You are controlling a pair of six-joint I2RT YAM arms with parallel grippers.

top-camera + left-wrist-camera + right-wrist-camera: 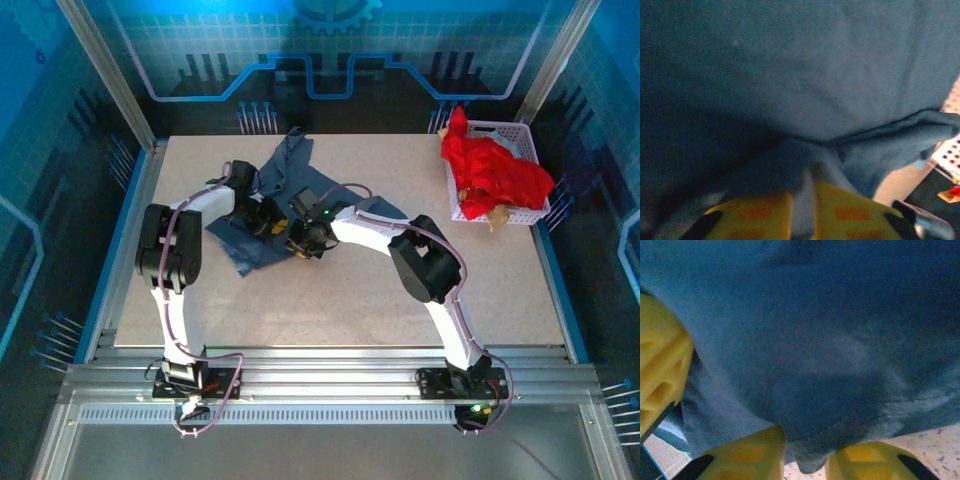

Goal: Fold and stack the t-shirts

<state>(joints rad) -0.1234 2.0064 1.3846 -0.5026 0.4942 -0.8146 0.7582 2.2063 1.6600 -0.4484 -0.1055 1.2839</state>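
- Yellow fingers (757,215) of the left gripper (802,212) are opening over a fold of the crumpled slate-blue cloth t-shirt (285,200).
- Right gripper (805,460): cloth hangs between its yellow pads (867,460), but a firm pinch cannot be told.
- Both grippers meet mid-table on the speckled beige tabletop (400,310).
- Bright red cloth t-shirt (495,170) sits heaped in the white lattice plastic basket (520,135), far right.

Speckled beige table (500,290), blue circuit-print walls (330,50) – alu frame (330,385)

Overhead view evenly lit, sharp, blue-tinted surround; both wrist views dim, soft-focused at close range, with deep shadows across cloth folds.
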